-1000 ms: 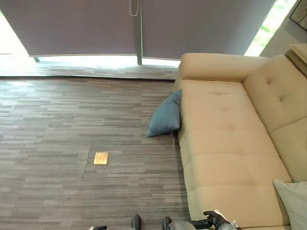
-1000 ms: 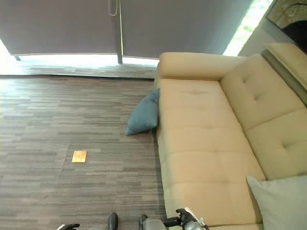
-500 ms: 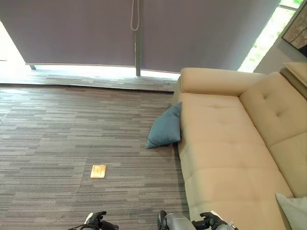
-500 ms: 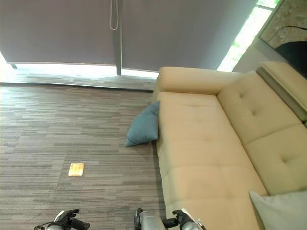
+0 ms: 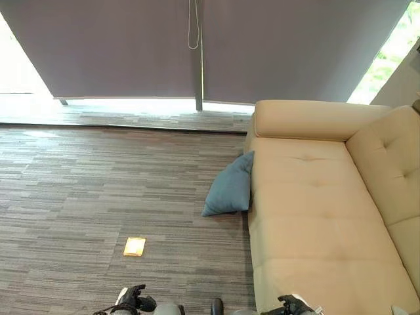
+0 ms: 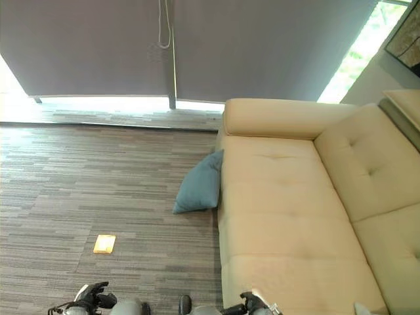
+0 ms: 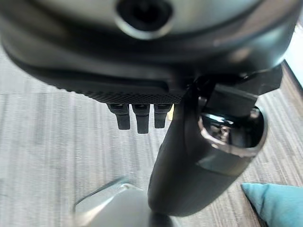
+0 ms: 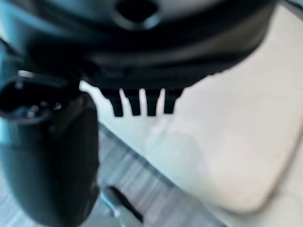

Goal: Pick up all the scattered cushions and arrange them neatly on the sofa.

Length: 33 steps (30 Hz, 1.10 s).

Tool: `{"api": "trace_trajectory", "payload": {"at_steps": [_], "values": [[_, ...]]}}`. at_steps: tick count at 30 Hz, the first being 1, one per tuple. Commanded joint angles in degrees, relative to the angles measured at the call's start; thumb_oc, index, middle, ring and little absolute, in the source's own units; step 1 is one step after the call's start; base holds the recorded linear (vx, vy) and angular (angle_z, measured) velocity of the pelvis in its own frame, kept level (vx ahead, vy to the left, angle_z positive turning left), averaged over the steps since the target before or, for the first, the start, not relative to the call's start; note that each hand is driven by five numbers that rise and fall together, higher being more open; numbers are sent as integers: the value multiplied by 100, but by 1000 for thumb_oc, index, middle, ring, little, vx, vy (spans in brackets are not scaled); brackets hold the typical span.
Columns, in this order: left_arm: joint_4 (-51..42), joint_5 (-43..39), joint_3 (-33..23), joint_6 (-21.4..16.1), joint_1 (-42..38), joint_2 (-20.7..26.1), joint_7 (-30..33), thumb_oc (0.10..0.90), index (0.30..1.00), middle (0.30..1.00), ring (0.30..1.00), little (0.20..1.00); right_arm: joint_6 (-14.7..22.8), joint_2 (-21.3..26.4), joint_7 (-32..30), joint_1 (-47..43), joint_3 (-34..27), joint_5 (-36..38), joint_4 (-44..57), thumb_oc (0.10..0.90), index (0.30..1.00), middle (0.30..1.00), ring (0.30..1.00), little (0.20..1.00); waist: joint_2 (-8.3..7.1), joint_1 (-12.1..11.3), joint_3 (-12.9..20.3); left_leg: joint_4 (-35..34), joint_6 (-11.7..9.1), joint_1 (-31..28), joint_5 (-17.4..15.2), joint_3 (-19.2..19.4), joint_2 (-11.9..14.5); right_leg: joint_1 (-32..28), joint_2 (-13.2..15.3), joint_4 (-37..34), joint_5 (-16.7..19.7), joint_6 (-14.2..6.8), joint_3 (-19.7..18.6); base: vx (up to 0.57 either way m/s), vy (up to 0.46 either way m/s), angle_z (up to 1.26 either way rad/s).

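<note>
Both hands empty, blue cushion point(image 5: 229, 190) against sofa point(image 5: 315, 223)

Daylight comes from 12 o'clock, through a washed-out strip point(image 5: 131, 105) under the wide grey roller blinds point(image 5: 131, 46), and from glaring gaps at 10 o'clock point(image 5: 16, 65) and 2 o'clock point(image 5: 387, 65). The blinds themselves sit dim. The grey striped carpet point(image 5: 79, 184) takes a pale sheen near the strip and darkens toward 6 o'clock. The beige tufted sofa point(image 5: 308, 210) is evenly, softly lit. The blue square cushion point(image 5: 230, 190) casts a faint shadow at its lower edge. In the left wrist view, the dark left hand point(image 7: 142, 71) is backlit, with a small glint on its thumb point(image 7: 222, 132).
</note>
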<state>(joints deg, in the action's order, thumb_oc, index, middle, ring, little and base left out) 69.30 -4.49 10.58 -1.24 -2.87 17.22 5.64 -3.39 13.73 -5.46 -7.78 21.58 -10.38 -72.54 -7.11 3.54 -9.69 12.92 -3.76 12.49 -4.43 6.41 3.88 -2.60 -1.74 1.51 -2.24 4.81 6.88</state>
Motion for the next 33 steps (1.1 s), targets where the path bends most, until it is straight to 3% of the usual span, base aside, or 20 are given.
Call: {"api": "trace_trajectory", "payload": {"at_steps": [1,3,8,9,10,14,16,17,18,21,22,23,25,26,27,29,30,31,32,33], "values": [[-48,13,200,-18,131,-47,-66,800,900,900,900,900,96,333,-161,28,-58,88,233,800,900,900,900,900,-47,-102,-145,-99,146,-40,313,-32,112,-26,369,419,-800,-578,-33,155,93,12],[-48,16,200,-28,135,-29,-61,800,900,900,900,900,114,333,-166,37,-60,91,249,800,900,900,900,900,-42,-124,-171,-237,112,20,484,2,153,-124,387,402,-838,-594,-23,204,165,3],[52,113,199,-30,150,-54,-71,800,900,900,900,900,91,265,-145,108,-159,23,193,800,900,900,900,900,19,-164,7,-385,255,-141,328,-122,-164,-276,629,694,-900,-828,-145,264,271,-16],[83,190,202,-4,143,-44,-71,800,900,900,900,900,86,199,-127,108,-147,3,183,800,900,900,900,900,34,-151,33,-512,441,-410,199,-125,-329,-48,812,1444,-733,-956,-229,420,554,-29],[101,191,181,19,119,-6,-56,800,900,900,900,900,69,129,-94,51,-82,-11,164,800,900,900,900,900,23,-117,-30,-661,651,-696,127,-111,-519,300,978,2355,-133,-1035,-340,310,444,-31],[74,192,168,25,93,64,-22,800,900,900,900,900,100,72,-120,-6,-46,18,225,800,900,900,900,900,123,-100,-136,-838,774,-989,34,-54,-508,749,1070,3180,154,-998,-283,150,203,7],[79,93,132,29,95,94,-59,800,900,900,900,900,106,65,-107,9,-58,38,225,800,900,900,900,900,164,-60,-112,-903,795,-1161,-65,-116,-533,962,985,3066,-5,-933,-235,334,133,23],[91,56,118,23,89,109,-89,800,900,900,900,900,92,86,-88,3,-72,66,192,800,900,900,900,900,163,18,-110,-959,796,-1342,-161,-224,-612,1143,719,2647,-197,-905,-312,325,71,35],[91,56,117,23,90,109,-89,800,900,900,900,900,92,87,-88,4,-71,67,193,800,900,900,900,900,161,24,-127,-960,795,-1365,-170,-231,-613,1119,721,2651,-210,-904,-305,331,59,40],[150,84,111,6,72,93,-90,800,900,900,900,900,97,122,-86,-38,-59,73,205,800,900,900,900,900,65,169,-134,-1025,811,-1648,-358,-420,-835,1486,405,1537,-44,-942,-333,343,45,23],[182,86,92,3,31,88,-81,800,900,900,900,900,88,148,-81,-57,-34,26,227,800,900,900,900,900,-17,252,-166,-1011,802,-1855,-508,-561,-998,1638,263,910,206,-1029,-241,613,68,-8],[199,64,73,-16,-37,55,-95,800,900,900,900,900,72,163,-66,-27,-22,-27,234,800,900,900,900,900,-34,289,-185,-965,758,-2035,-662,-653,-1089,1675,282,583,264,-1046,187,488,49,-8],[188,83,104,-20,-42,23,-111,800,900,900,900,900,66,172,-87,58,-29,-42,225,800,900,900,900,900,-40,341,-148,-907,759,-2112,-791,-700,-1122,1530,301,407,191,-1021,280,415,6,23],[182,153,129,-31,13,-11,-112,800,900,900,900,900,48,200,-83,196,-40,-62,161,800,900,900,900,900,0,375,-30,-795,688,-2252,-978,-731,-1102,1372,203,503,106,-849,159,417,-14,49],[182,153,128,-31,13,-8,-112,800,900,900,900,900,48,197,-83,195,-39,-62,161,800,900,900,900,900,-11,383,-18,-798,689,-2235,-963,-736,-1113,1385,216,497,116,-851,161,501,-28,62],[152,204,179,-18,57,-49,-104,800,900,900,900,900,14,204,-82,360,-102,-43,94,800,900,900,900,900,54,459,111,-48,303,-2116,-724,-614,-943,1122,213,553,-46,-653,247,352,-39,55],[152,204,180,-18,58,-50,-104,800,900,900,900,900,15,205,-82,361,-102,-43,94,800,900,900,900,900,58,465,113,-29,300,-2107,-736,-619,-938,1120,210,550,-46,-651,254,239,-51,53],[101,221,223,-12,72,-65,-104,800,900,900,900,900,3,201,-88,384,-100,-21,94,800,900,900,900,900,71,466,104,599,81,-1930,-394,-538,-800,945,137,521,-116,-551,198,251,-61,49],[-36,137,235,-3,65,-60,-86,800,900,900,900,900,-3,241,-135,344,-113,55,132,800,900,900,900,900,-32,408,51,1815,-118,-1313,102,-398,-751,715,152,457,-176,-431,86,247,-60,40],[-37,136,236,-3,64,-60,-86,800,900,900,900,900,-3,240,-135,343,-114,55,132,800,900,900,900,900,-23,408,55,1848,-120,-1289,87,-398,-740,726,143,460,-175,-428,89,283,-68,3]]}}
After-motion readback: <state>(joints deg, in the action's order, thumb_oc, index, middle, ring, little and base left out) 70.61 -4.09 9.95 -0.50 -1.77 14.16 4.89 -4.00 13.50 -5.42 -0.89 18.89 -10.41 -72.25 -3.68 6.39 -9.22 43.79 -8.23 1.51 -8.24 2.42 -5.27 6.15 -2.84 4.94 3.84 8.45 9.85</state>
